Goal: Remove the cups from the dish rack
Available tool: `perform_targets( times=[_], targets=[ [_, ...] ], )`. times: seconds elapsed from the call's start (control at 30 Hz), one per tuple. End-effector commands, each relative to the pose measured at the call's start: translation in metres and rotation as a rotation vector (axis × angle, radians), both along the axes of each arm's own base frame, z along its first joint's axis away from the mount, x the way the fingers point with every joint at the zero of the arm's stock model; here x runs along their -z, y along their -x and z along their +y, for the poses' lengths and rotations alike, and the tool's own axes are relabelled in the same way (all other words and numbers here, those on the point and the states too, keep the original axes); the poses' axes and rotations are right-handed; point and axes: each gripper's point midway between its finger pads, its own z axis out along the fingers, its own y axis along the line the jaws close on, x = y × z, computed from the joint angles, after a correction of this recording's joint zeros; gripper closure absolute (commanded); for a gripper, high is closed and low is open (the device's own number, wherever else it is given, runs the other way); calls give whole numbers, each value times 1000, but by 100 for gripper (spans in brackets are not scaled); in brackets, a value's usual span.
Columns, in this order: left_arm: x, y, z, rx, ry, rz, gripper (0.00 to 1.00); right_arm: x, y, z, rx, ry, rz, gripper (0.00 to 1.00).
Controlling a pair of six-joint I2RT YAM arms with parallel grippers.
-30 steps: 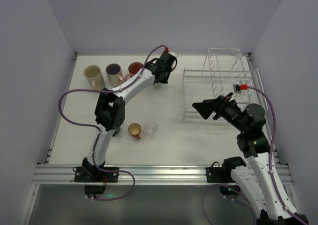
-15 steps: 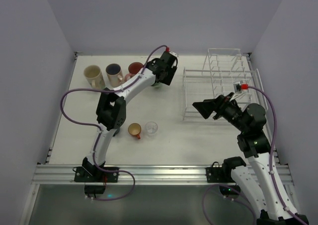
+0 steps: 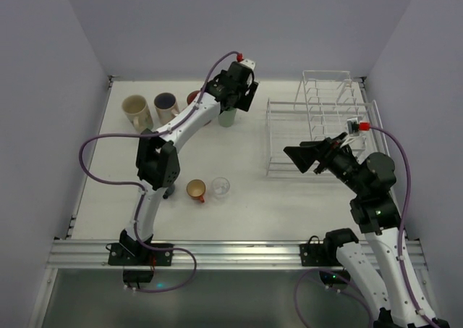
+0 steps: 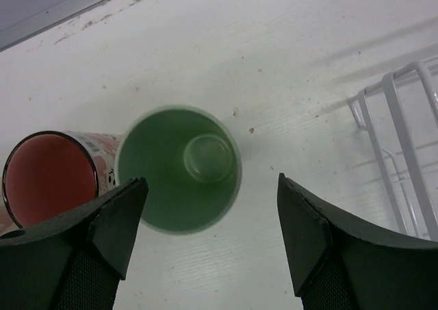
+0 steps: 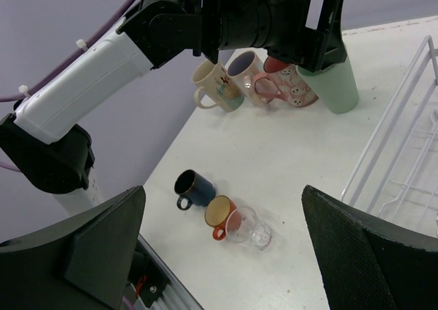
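Note:
The green tumbler [image 3: 227, 116] [image 4: 178, 168] [image 5: 333, 85] stands upright on the table beside the pink cup [image 4: 49, 178] [image 5: 293, 85]. My left gripper [image 3: 237, 95] [image 4: 211, 184] hovers just above the tumbler, open, with nothing between its fingers. Two beige mugs [image 3: 136, 111] [image 3: 166, 108] stand to the left of the pink cup. The orange cup [image 3: 196, 190], the clear glass [image 3: 221, 187] and the dark blue mug [image 5: 194, 187] sit mid-table. The white dish rack [image 3: 318, 122] holds no cups. My right gripper [image 3: 300, 156] [image 5: 222, 190] is open above the left part of the rack.
The left arm [image 3: 155, 161] stretches across the table to the tumbler. The rack's wire edge [image 4: 404, 139] lies close to the right of the tumbler. The back wall [image 3: 239, 31] rises just behind the row of cups.
My left gripper has opened, let go of the green tumbler and lifted slightly above it. The right arm has risen a little.

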Motion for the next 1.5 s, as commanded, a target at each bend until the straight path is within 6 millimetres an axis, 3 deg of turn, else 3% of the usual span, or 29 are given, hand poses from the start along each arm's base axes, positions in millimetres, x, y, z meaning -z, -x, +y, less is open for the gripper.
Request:
perform_targets(
  times=[0.0,0.3,0.5,0.57,0.67,0.8,0.9,0.97,1.0,1.07,1.1,1.13,1.17,1.2,1.23,1.27,1.3,1.33,1.4,1.47],
  targets=[
    [-20,-16,3,18,15,-55,17,-14,1,-2,11,13,-34,1],
    [-29,-17,4,26,28,-71,16,-14,-4,1,2,7,-28,1],
    [-21,-15,4,31,30,-54,16,-15,-4,-1,11,6,-32,1],
    [-30,-13,3,32,57,-66,17,-14,-5,-1,14,7,-28,1],
    [-63,-5,-6,75,141,-113,16,-16,-4,-2,17,8,-29,1],
    [-138,17,-13,129,280,-238,12,-33,1,-8,48,16,-70,1],
    [-194,59,-5,175,389,-318,7,-46,9,-14,77,16,-99,1],
    [-216,84,-3,209,447,-346,5,-52,15,-18,96,16,-111,1],
    [-237,110,5,235,491,-389,2,-63,22,-23,122,10,-143,1],
    [-259,141,14,271,544,-437,0,-67,27,-32,165,26,-152,1],
    [-278,169,30,286,586,-491,0,-80,38,-39,193,25,-190,1],
    [-288,185,40,299,613,-517,0,-85,38,-49,253,26,-197,1],
    [-295,197,50,301,632,-542,0,-85,43,-55,280,43,-191,1],
    [-288,209,58,304,633,-541,0,-96,51,-61,310,37,-218,1],
    [-311,235,83,295,660,-610,0,-101,59,-71,356,31,-241,1],
    [-314,247,94,289,665,-625,0,-102,65,-74,370,38,-252,1],
    [-318,270,117,275,673,-654,0,-107,72,-79,391,32,-270,1],
    [-319,278,134,232,668,-679,0,-111,83,-85,411,22,-299,1],
    [-320,305,167,184,680,-725,0,-106,87,-91,442,17,-304,1],
    [-318,319,190,133,677,-752,0,-99,91,-95,457,6,-306,1]
  ],
)
